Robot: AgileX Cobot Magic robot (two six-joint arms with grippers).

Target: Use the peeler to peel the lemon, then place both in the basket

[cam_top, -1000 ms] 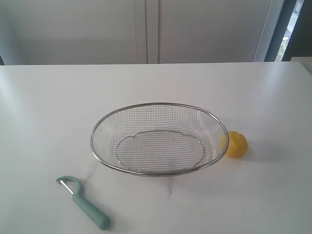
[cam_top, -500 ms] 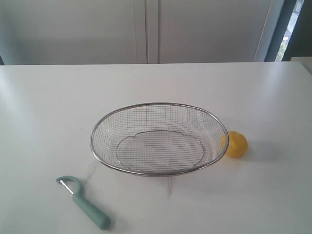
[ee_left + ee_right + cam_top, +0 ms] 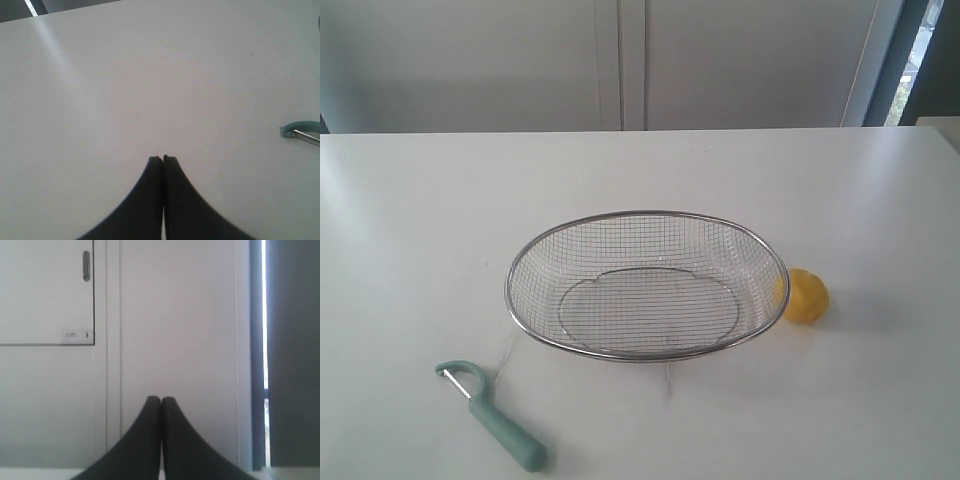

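Lemon [image 3: 805,296] in no grip yet. Left fingers [image 3: 150,192] clenched empty over bare table [image 3: 150,75]; right fingers [image 3: 150,432] clenched too, holding nothing, facing cabinet doors [image 3: 50,290]. Fruit hard beside basket [image 3: 645,213], at its right end: probably firm, smooth, apt to roll, so best pinched across the middle. Light, rigid peeler [image 3: 492,416] near basket's front left; take by handle.

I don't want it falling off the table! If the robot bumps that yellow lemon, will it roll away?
Probably yes: the lemon is round on a smooth flat table. The basket beside it would likely stop it that way. Its smooth skin may slip when pinched.
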